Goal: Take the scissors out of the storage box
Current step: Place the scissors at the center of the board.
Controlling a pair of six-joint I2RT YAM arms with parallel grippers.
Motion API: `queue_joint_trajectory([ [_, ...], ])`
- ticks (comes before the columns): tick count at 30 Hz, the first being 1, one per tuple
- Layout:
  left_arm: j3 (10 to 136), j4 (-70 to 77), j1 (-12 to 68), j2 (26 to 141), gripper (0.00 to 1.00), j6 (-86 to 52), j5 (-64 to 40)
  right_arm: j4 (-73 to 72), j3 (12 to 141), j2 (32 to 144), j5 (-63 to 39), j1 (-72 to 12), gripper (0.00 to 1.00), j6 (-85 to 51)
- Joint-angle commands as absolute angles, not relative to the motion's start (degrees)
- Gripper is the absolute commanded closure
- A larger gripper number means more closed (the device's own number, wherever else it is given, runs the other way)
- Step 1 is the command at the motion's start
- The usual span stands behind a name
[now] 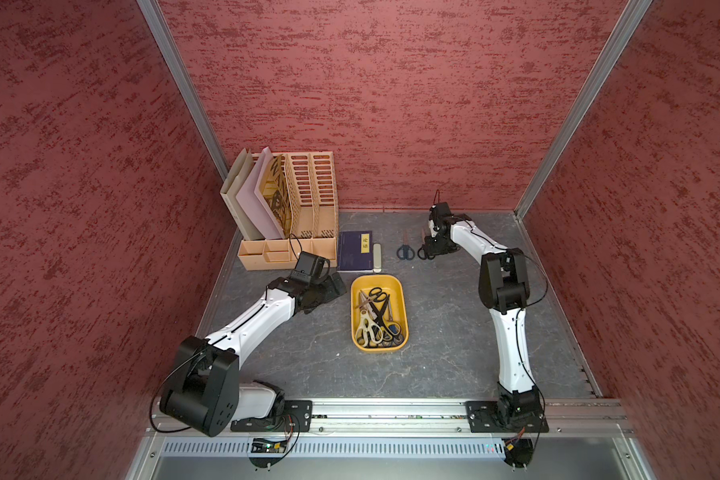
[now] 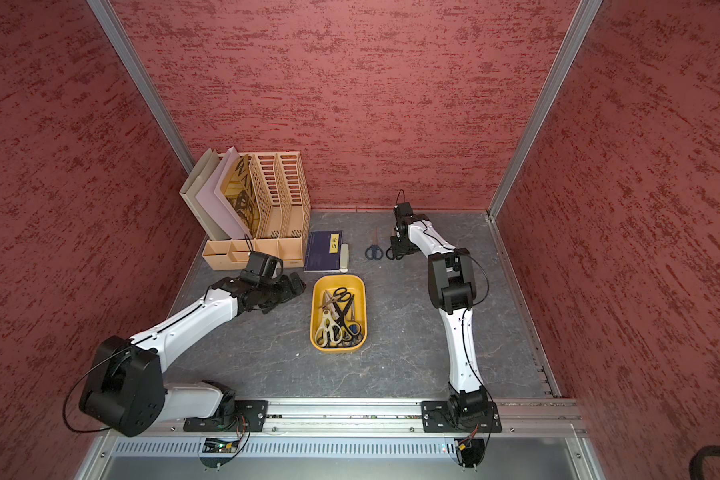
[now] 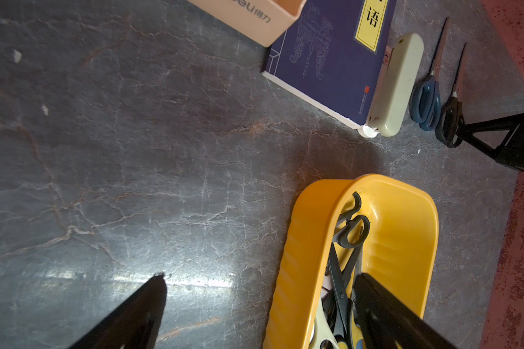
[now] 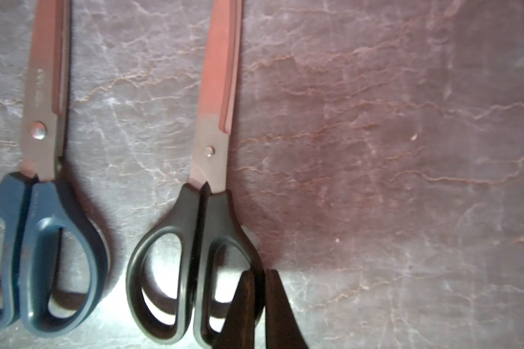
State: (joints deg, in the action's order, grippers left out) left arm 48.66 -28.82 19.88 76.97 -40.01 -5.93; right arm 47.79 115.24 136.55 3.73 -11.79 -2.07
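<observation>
while most of the scissors (image 1: 376, 322) lie heaped in the storage box (image 1: 404, 309) nearest the bases, the left gripper (image 1: 334, 287) sits beside it, jaws wide and empty. farther off, the book (image 1: 354, 251) reads "论语" and the organizer (image 3: 254, 18) "deli 得力". farthest, the right gripper (image 4: 260, 275) pinches the black-handled scissors (image 4: 203, 229) by a handle loop, flat beside the blue-handled pair (image 4: 40, 229). this looks like set-down, so release comes next.

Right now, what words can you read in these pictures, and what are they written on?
"论语": yellow label on the dark blue book.
"eli得力", first letter cut off: front of the beige organizer.
Too small to read: the mark on the blade of the blue-handled scissors, the book's fine print.
</observation>
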Motion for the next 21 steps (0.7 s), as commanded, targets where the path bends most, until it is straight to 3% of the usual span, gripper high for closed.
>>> queue_joint_trajectory([
  [1, 50.2, -30.0, 19.54, 76.74, 0.0, -38.97, -5.77, 47.56, 117.16, 136.82, 4.03, -11.47, 0.87, -2.06],
  [7, 49.83, -29.39, 19.59, 76.38, 0.0, -39.18, -6.02, 48.51, 114.7, 129.79, -2.72, -11.5, 0.61, -6.71],
  [15, 49.66, -28.08, 19.79, 76.74, 0.0, -38.93, -7.31, 44.49, 97.66, 112.09, -15.06, -14.7, 0.59, -17.72],
  [21, 48.9, -27.42, 20.5, 76.8, 0.0, -39.2, -8.63, 42.56, 83.2, 100.72, -18.18, -23.7, 0.62, -22.81],
])
